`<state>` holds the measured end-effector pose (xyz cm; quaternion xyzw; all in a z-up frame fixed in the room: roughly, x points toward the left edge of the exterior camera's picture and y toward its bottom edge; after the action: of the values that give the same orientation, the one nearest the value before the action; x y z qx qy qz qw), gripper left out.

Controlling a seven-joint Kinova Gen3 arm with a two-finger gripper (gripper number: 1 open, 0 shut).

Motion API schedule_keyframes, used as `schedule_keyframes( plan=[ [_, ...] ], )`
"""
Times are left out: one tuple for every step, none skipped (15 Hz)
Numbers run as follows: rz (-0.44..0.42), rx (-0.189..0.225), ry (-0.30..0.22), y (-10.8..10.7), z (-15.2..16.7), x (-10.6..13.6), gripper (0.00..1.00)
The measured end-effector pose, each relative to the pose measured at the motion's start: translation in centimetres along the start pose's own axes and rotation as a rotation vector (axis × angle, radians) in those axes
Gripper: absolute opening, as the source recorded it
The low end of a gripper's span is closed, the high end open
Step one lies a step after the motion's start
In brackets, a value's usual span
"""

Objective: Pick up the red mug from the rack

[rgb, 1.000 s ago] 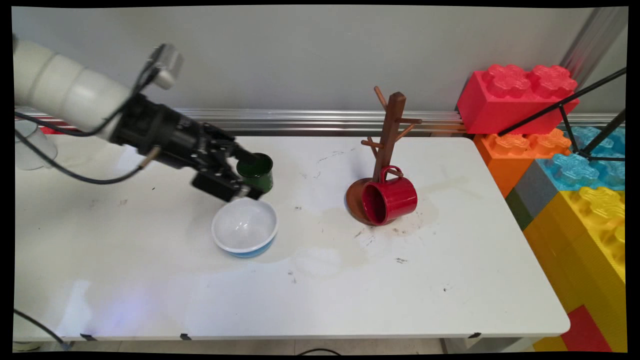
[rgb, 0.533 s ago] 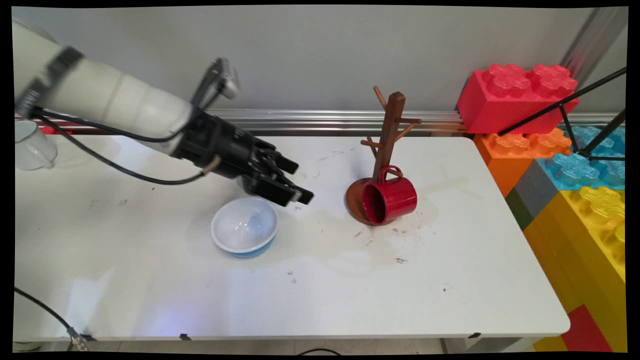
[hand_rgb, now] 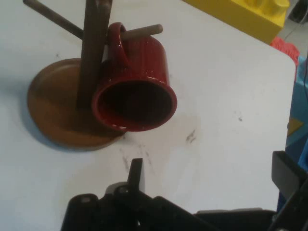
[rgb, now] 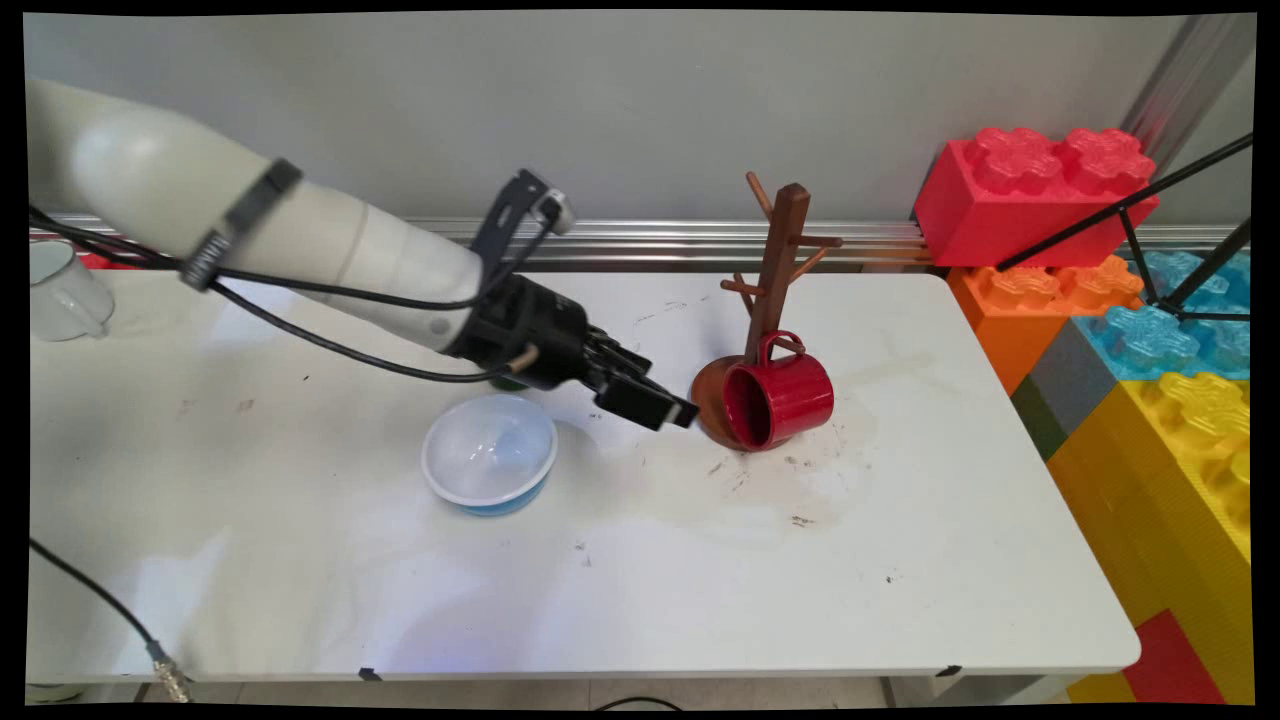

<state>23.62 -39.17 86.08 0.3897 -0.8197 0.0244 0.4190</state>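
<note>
Beside the blue-and-white bowl (rgb: pixel 489 453), the empty gripper (rgb: pixel 655 400), jaws apart, hovered near a red mug (rgb: pixel 779 397) hung by its handle on the wooden mug tree (rgb: pixel 776 270), mouth facing the fingers.

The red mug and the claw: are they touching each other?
Apart. The hand view shows bare table between the red mug and the claw, whose fingers stand open and empty.

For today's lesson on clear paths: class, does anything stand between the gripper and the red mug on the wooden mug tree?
Nothing visible does. The open gripper is close beside the red mug, and the hand view shows only bare table between them.
</note>
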Motion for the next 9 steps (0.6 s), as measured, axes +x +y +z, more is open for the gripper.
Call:
schedule_keyframes(
  plan=[
    [-0.011,0.001,0.002,0.1,0.5,0.0,1.00],
    [-0.027,0.004,0.006,0.1,1.1,-0.1,1.00],
    [-0.038,0.006,0.009,0.2,1.6,-0.2,1.00],
    [-0.053,0.008,0.013,0.2,2.2,-0.2,1.00],
    [-0.062,0.010,0.017,0.3,2.6,-0.3,1.00],
    [-0.075,0.011,0.022,0.3,3.3,-0.4,1.00],
    [-0.084,0.012,0.026,0.4,3.7,-0.4,1.00],
    [-0.095,0.014,0.031,0.5,4.3,-0.6,1.00],
    [-0.103,0.015,0.036,0.5,4.7,-0.6,1.00]
  ],
)
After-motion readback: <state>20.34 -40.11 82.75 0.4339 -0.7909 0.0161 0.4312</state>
